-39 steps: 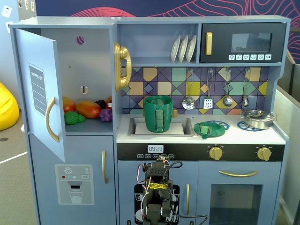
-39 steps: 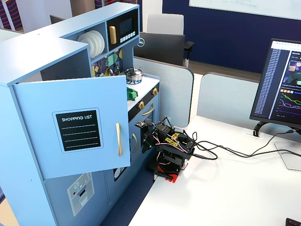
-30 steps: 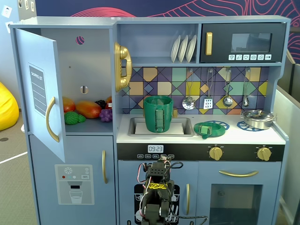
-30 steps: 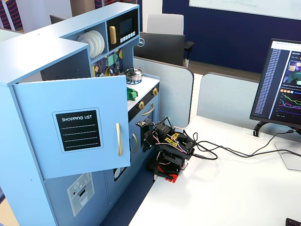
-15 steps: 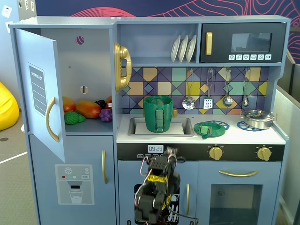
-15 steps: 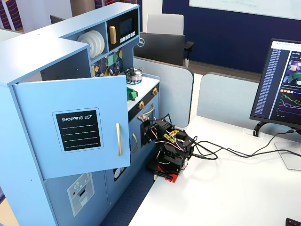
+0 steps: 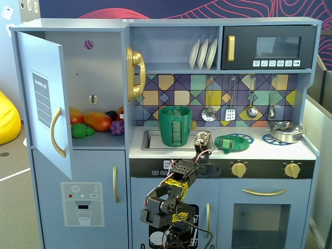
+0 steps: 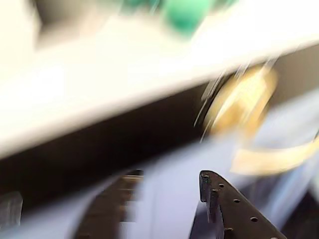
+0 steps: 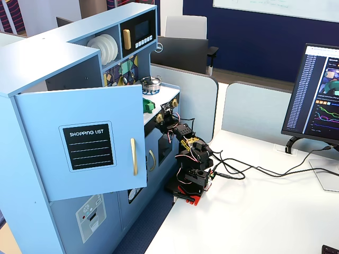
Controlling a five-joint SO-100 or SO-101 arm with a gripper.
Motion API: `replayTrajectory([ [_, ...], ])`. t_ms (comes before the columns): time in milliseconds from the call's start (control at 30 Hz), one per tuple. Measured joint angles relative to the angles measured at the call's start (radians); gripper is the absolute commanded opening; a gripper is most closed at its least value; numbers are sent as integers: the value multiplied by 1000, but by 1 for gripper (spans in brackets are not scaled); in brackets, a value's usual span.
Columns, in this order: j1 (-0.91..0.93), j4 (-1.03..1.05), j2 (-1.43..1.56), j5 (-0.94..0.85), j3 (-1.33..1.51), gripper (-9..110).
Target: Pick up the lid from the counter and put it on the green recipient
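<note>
While the gripper (image 7: pixel 203 136) (aperture unclear) hovers, the lid (image 7: pixel 226 142) lies beside the green recipient (image 7: pixel 175 126).

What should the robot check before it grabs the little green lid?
1. Small round green plastic lid lies flat on the white toy-kitchen counter, on a blue burner ring: ok.
2. Nothing lies on the lid: ok.
3. Tall dark-green plastic pot stands upright in the sink, top open: ok.
4. Claw reaches the counter's front edge, left of the lid in this fixed view, not over it: not ok.
5. Claw open: cannot tell; the wrist view is blurred.
6. Shallow silver metal pot sits far right, out of the way: ok.
</note>
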Motion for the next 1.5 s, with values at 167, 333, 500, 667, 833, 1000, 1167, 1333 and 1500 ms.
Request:
replayTrajectory([
  [167, 51, -258, -29, 40, 29, 39],
  [333, 78, -466, -80, 49, 60, 39],
  [500, 78, -551, -152, 49, 58, 38],
  [667, 78, -584, -262, 49, 5, 37],
  [833, 77, -614, -373, 49, -83, 36],
  [1000, 60, -615, -446, 55, -158, 34],
  [1167, 46, -615, -505, 67, -215, 32],
  [1333, 46, -615, -541, 67, -244, 29],
  [1500, 44, -617, -557, 67, -253, 0],
])
